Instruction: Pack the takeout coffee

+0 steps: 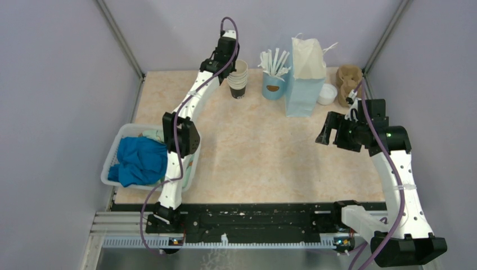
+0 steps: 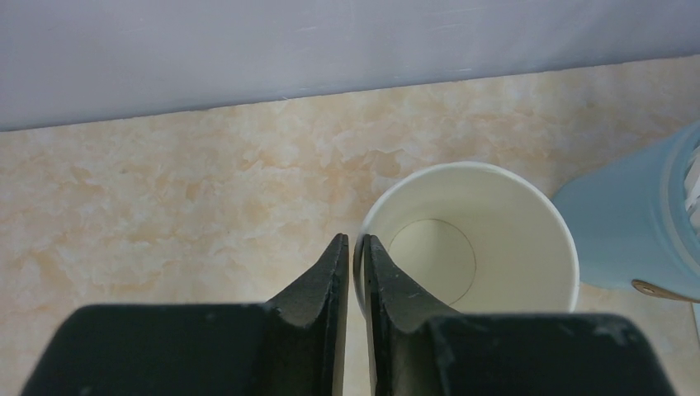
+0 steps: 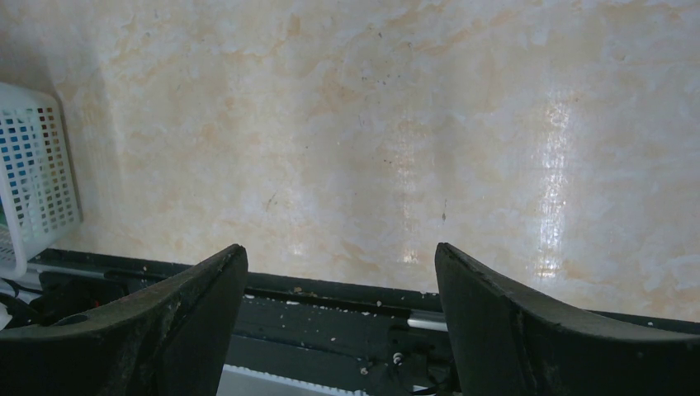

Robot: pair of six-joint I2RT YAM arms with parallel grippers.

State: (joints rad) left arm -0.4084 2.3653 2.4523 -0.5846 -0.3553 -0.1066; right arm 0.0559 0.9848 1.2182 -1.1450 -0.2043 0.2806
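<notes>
A lidded takeout coffee is out of view. At the back of the table stands a stack of lidless cream-and-black paper cups (image 1: pixel 238 79). My left gripper (image 1: pixel 232 62) reaches down onto its top cup. In the left wrist view the gripper (image 2: pixel 352 241) is shut on that cup's (image 2: pixel 495 223) left rim, one finger inside the wall and one outside. The cup is empty. My right gripper (image 1: pixel 333 133) hovers open over the right part of the table, well apart from the cups. Nothing is between its fingers (image 3: pixel 340 257).
A light blue cup of white sticks (image 1: pixel 274 84) (image 2: pixel 636 219) stands right of the stack. Beside it are a light blue paper bag (image 1: pixel 305 79), a round white lid (image 1: pixel 327 94) and a brown cup carrier (image 1: pixel 347 83). A white basket (image 1: pixel 126 133) with blue cloth (image 1: pixel 138 160) sits at the left.
</notes>
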